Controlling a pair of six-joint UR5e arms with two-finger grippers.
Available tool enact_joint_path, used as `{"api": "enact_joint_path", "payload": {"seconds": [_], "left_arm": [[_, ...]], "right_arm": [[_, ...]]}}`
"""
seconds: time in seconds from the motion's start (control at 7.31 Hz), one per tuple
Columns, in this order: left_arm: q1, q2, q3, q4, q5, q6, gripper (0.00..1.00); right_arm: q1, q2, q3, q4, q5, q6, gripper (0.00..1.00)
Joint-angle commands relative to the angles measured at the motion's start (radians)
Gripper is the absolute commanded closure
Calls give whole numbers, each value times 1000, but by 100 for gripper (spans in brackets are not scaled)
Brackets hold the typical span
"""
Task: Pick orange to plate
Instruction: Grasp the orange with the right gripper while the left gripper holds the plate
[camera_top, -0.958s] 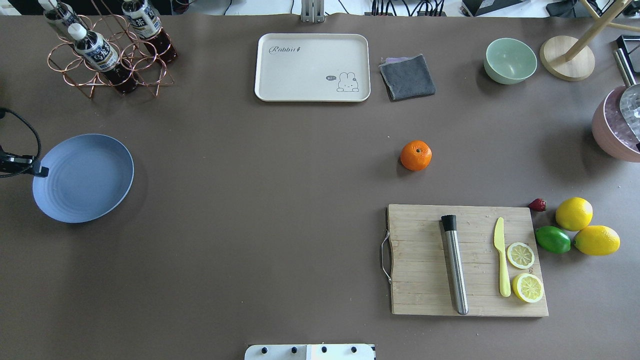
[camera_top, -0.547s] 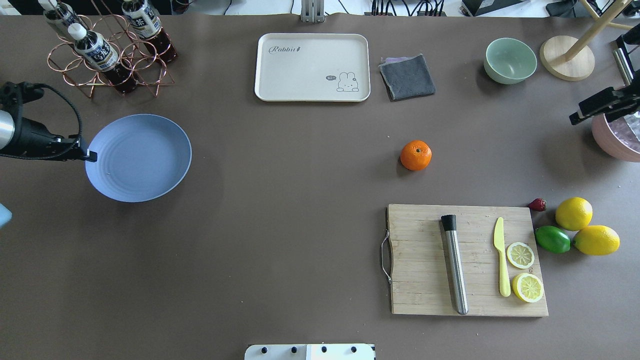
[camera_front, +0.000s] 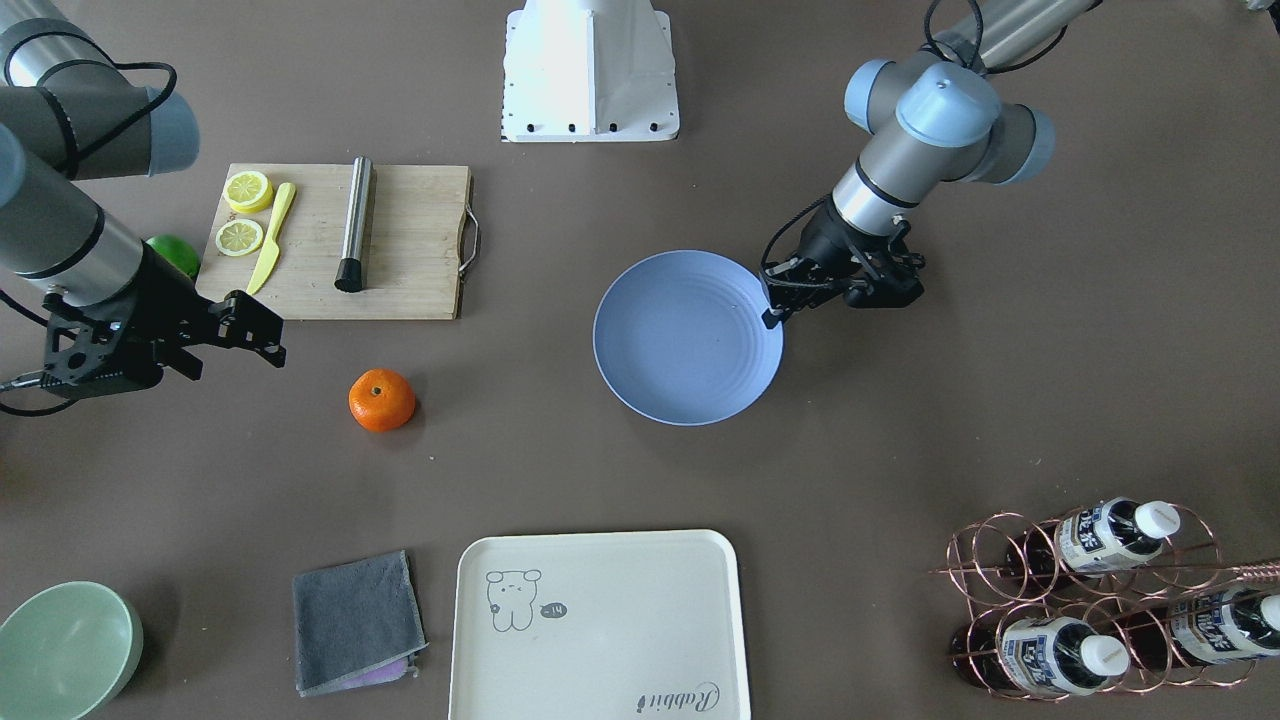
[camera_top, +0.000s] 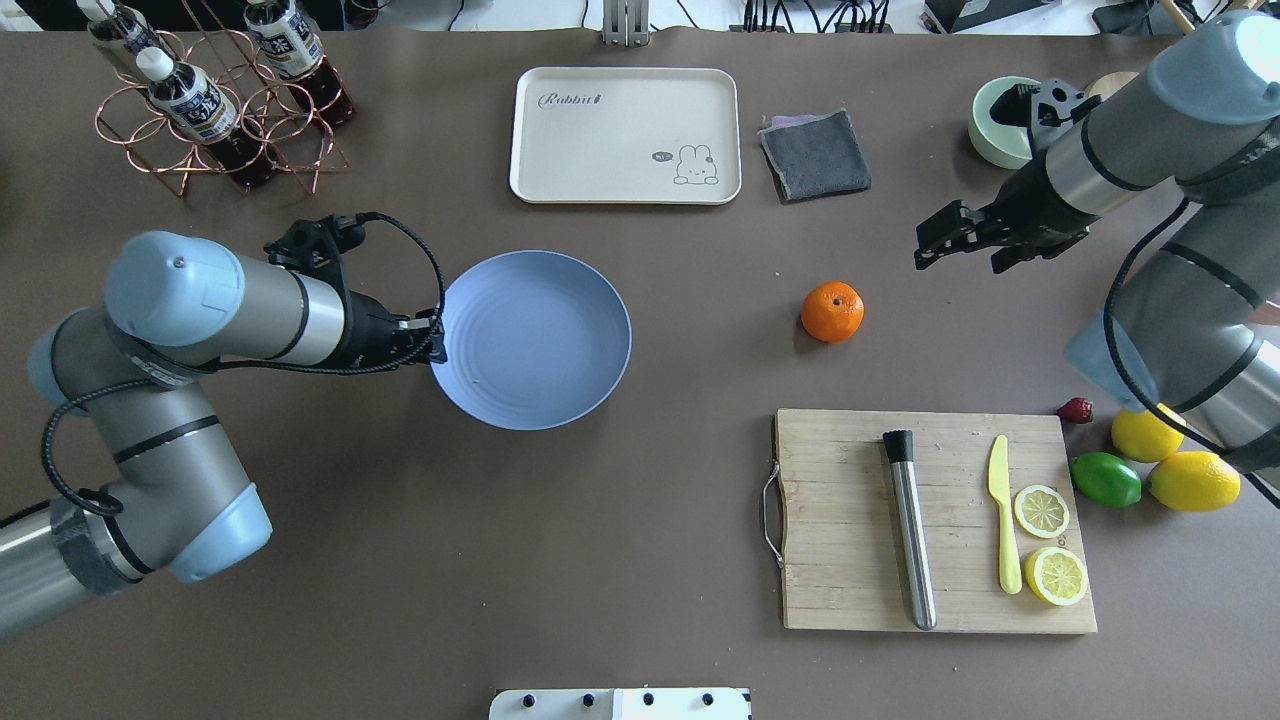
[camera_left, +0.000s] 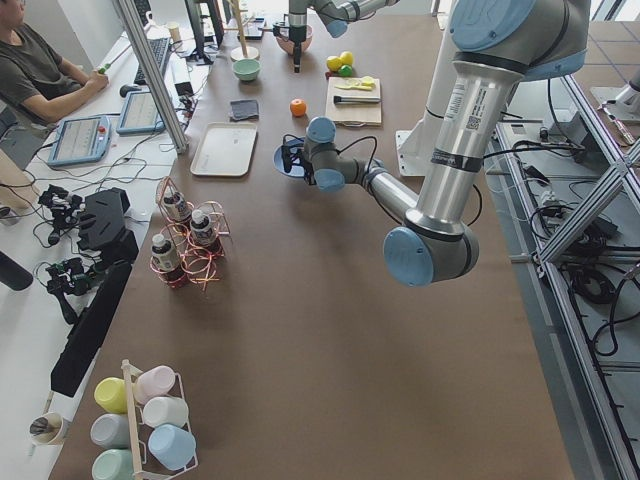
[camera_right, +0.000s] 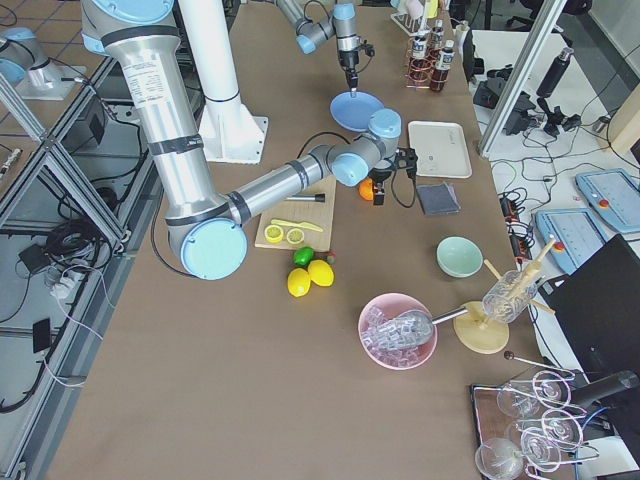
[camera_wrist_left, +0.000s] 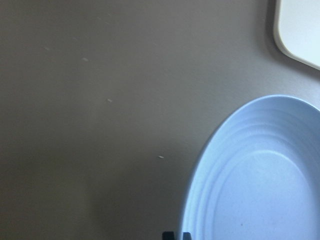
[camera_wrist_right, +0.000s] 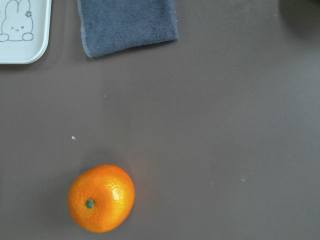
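Observation:
The orange (camera_top: 832, 311) lies on the brown table right of centre, and also shows low and left in the right wrist view as the orange (camera_wrist_right: 101, 198). My right gripper (camera_top: 958, 262) hovers open to its right, apart from it and holding nothing; the right gripper (camera_front: 236, 357) shows the same from the front. The light-blue plate (camera_top: 540, 340) sits left of centre. My left gripper (camera_top: 434, 346) is shut on the plate's left rim, and its fingertips (camera_wrist_left: 176, 235) pinch the plate (camera_wrist_left: 260, 185) at the edge. From the front, the left gripper (camera_front: 772, 316) grips the plate (camera_front: 690, 340), with the orange (camera_front: 381, 400) well to its left.
A cutting board (camera_top: 935, 520) with a metal muddler, yellow knife and lemon slices lies in front of the orange. Lemons and a lime (camera_top: 1105, 479) sit at its right. A cream tray (camera_top: 625, 135), grey cloth (camera_top: 815, 153), green bowl (camera_top: 1000, 130) and bottle rack (camera_top: 215, 100) line the far side.
My left gripper has carried the plate rightward from the table's left edge towards the middle. The right arm has come in from the right edge towards the orange, which has not moved.

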Motion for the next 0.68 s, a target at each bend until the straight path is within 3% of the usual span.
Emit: {"api": "enact_joint_path", "payload": {"seconds": [0.0, 0.27, 0.55], "left_arm": [[176, -80, 1, 41, 169, -102, 100], [243, -129, 1, 108, 244, -136, 100], [253, -128, 1, 110, 254, -143, 100]], "right_arm": [[-103, 51, -28, 5, -107, 56, 0], [-158, 149, -139, 6, -172, 64, 0], [-188, 171, -174, 6, -188, 64, 0]]}}
